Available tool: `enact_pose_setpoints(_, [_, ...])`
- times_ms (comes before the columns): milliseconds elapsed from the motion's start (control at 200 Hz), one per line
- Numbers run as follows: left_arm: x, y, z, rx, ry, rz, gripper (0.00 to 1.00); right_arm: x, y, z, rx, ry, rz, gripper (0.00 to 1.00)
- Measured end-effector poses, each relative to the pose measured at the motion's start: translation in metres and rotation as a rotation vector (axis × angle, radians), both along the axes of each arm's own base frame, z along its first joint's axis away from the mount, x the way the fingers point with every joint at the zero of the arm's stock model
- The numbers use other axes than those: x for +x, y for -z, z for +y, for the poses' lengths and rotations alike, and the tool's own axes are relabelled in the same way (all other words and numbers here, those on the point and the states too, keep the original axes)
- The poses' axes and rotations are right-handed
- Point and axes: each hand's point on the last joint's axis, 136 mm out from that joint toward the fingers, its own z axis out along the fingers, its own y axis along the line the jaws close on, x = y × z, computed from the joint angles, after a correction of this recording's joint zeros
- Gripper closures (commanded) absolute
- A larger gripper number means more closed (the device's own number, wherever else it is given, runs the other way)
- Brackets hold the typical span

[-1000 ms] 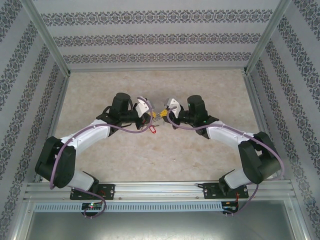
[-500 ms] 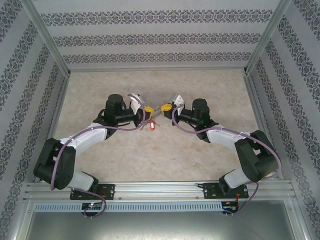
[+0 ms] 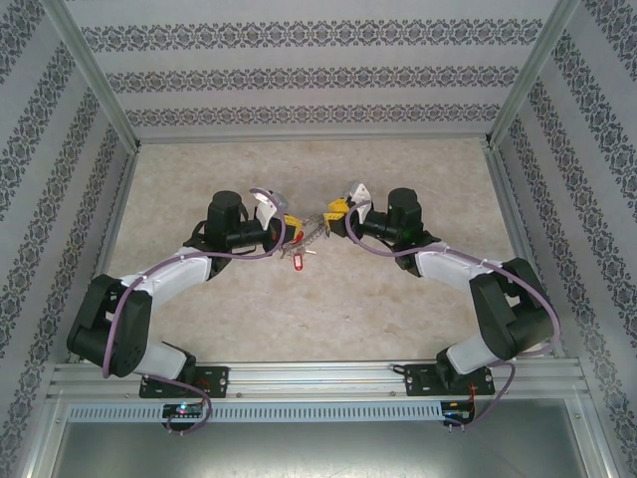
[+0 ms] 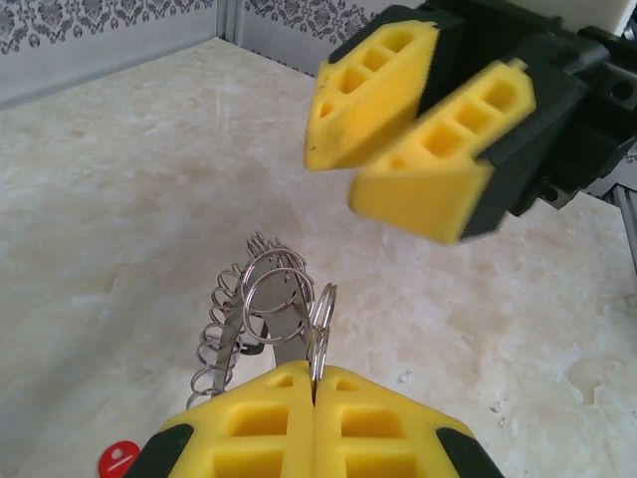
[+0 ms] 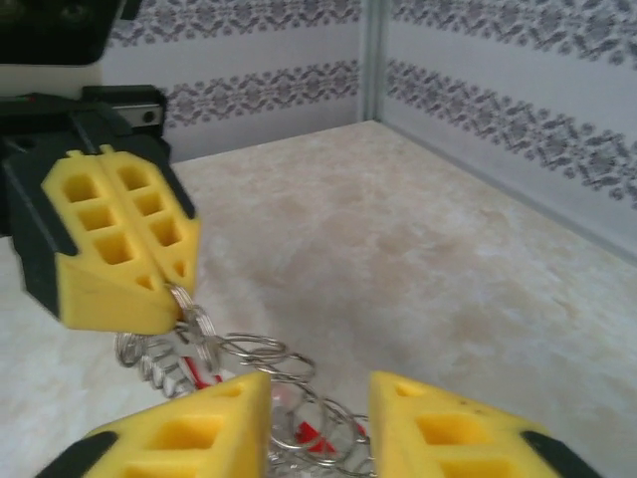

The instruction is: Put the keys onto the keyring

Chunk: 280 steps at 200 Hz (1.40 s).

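My left gripper (image 4: 315, 373) is shut on the keyring (image 4: 261, 299), a silvery loop of linked wire rings that juts out from between its yellow pads. A red key head (image 4: 120, 459) shows low beside the left finger. In the top view the keyring (image 3: 313, 232) hangs between the left gripper (image 3: 290, 227) and the right gripper (image 3: 334, 211), with a red key (image 3: 296, 259) dangling below. My right gripper (image 5: 318, 398) stands open, with rings of the keyring (image 5: 261, 354) and a red key (image 5: 320, 438) in the gap between its pads. I cannot tell whether they touch the pads.
The marbled beige table (image 3: 398, 299) lies under both arms. Patterned walls with metal posts (image 3: 503, 80) close it in at the back and sides. A metal rail (image 3: 318, 376) runs along the near edge.
The right gripper has opened from shut and let go of the keyring. Both arms have drawn back and apart, the left gripper carrying the keyring and key slightly left.
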Motion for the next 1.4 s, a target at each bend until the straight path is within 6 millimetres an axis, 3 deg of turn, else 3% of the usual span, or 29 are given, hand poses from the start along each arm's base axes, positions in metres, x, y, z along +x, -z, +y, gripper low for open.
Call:
enact_pose_setpoints(170, [-0.001, -0.006, -0.003, 0.015, 0.033, -0.032, 1.00, -0.018, -0.009, 0.016, -0.092, -0.138, -0.070, 0.55])
enact_pose_setpoints(305, [-0.004, -0.001, -0.002, 0.052, 0.056, -0.037, 1.00, -0.028, -0.007, 0.028, -0.190, -0.224, -0.120, 0.68])
enact_pose_setpoints(385, [-0.006, 0.003, -0.002, 0.072, 0.068, -0.034, 1.00, -0.029, -0.006, 0.034, -0.230, -0.261, -0.139, 0.69])
enact_pose_setpoints(670, [-0.007, 0.002, -0.003, 0.096, 0.088, -0.056, 1.00, -0.031, 0.017, 0.032, -0.340, -0.321, -0.099, 0.67])
enact_pose_setpoints(924, [-0.009, 0.003, -0.003, 0.101, 0.095, -0.050, 1.00, -0.033, 0.024, 0.036, -0.387, -0.340, -0.079, 0.74])
enact_pose_setpoints(1004, [-0.009, 0.003, -0.003, 0.101, 0.095, -0.050, 1.00, -0.032, 0.024, 0.037, -0.388, -0.340, -0.072, 0.84])
enact_pose_setpoints(1149, [-0.009, 0.004, -0.002, 0.103, 0.097, -0.048, 1.00, -0.027, 0.024, 0.038, -0.394, -0.325, -0.054, 0.89])
enact_pose_setpoints(1239, [-0.010, 0.006, -0.002, 0.108, 0.096, -0.041, 1.00, -0.025, 0.026, 0.039, -0.392, -0.316, -0.026, 1.00])
enact_pose_setpoints(1399, [-0.009, 0.007, -0.001, 0.110, 0.086, -0.032, 1.00, -0.022, 0.027, 0.040, -0.376, -0.298, 0.005, 1.00])
